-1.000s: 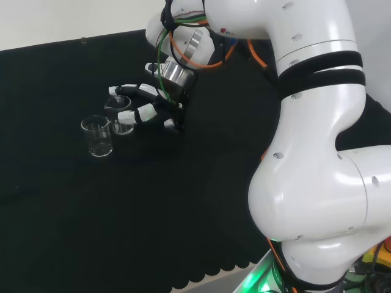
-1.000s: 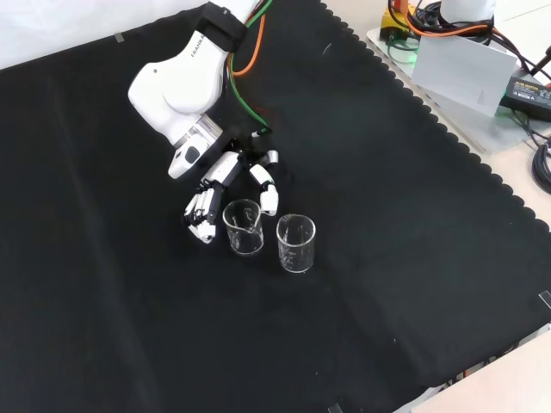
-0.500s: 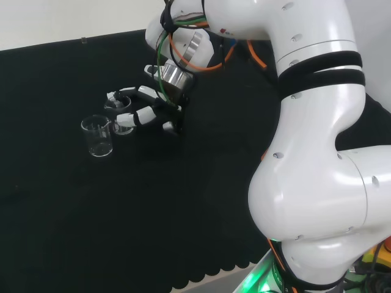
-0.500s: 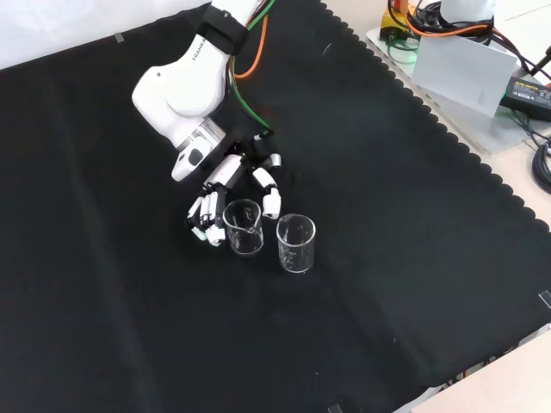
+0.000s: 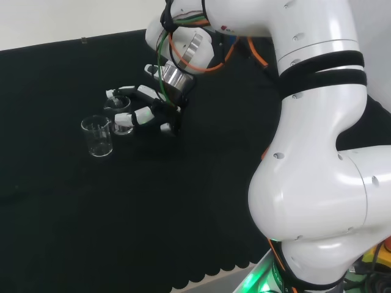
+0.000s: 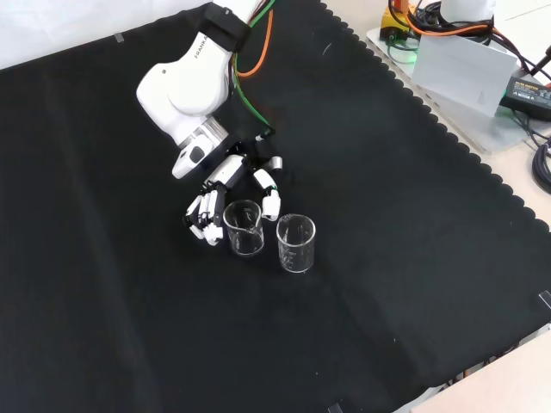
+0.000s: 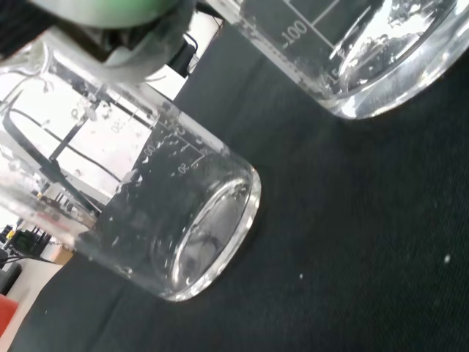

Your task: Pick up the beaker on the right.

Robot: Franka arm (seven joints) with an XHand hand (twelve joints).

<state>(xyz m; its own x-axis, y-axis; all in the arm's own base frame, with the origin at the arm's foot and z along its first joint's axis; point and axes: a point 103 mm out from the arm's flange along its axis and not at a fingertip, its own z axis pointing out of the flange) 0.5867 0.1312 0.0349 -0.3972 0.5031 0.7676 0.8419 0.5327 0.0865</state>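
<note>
Two clear glass beakers stand on the black cloth. In the front view the smaller beaker (image 6: 244,228) is on the left and the taller beaker (image 6: 296,243) on the right. In the head view the smaller beaker (image 5: 122,117) stands right of and behind the taller one (image 5: 98,135). The hand (image 6: 231,176) reaches down over the smaller beaker, its fingers (image 6: 203,220) on one side and the thumb (image 6: 272,203) on the other, relaxed and close to the glass. In the wrist view the smaller beaker (image 7: 176,220) is very close, with the taller beaker (image 7: 352,51) beyond it.
The arm's white links (image 5: 317,152) stand at the right of the head view. In the front view a white box (image 6: 456,64) and cables (image 6: 529,86) lie off the cloth at the upper right. The cloth's scalloped edge (image 6: 448,138) runs along that side.
The hand has closed a little around the smaller beaker, with fingers and thumb drawing nearer to its wall. Both beakers stand where they were.
</note>
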